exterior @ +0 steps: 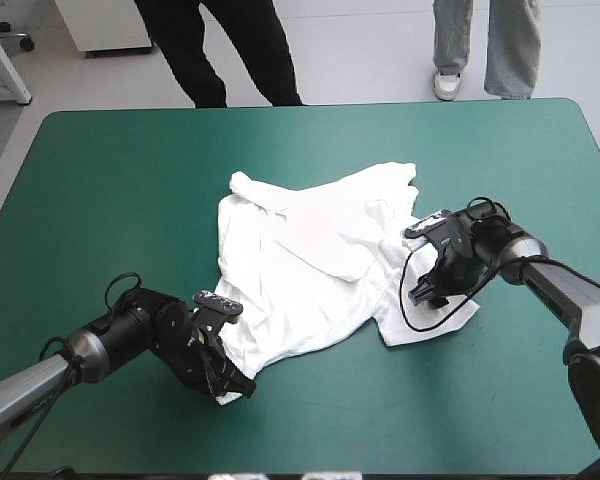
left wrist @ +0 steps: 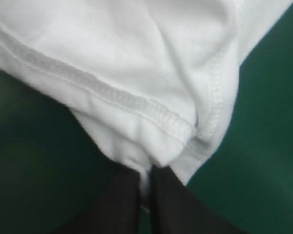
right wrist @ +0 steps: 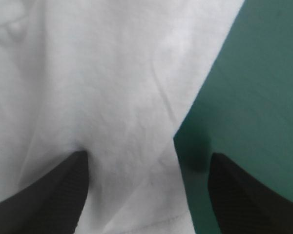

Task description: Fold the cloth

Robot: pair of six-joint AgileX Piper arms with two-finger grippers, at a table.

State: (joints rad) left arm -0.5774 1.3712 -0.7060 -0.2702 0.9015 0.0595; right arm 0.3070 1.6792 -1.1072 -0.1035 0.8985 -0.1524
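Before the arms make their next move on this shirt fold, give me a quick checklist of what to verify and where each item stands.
1. Left pincer shut on a hem corner of the T-shirt: ok.
2. Right pincer gripping cloth: not ok; open, straddling the cloth's edge.
3. T-shirt lying flat: not ok; wrinkled, one part folded over.
4. T-shirt wholly on the table: ok.
5. Layers pinched by left pincer, one or two: cannot tell.

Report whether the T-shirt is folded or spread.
Spread, roughly, not folded: the T-shirt lies rumpled across the table, one flap lapped over; left hand pinches its hem.
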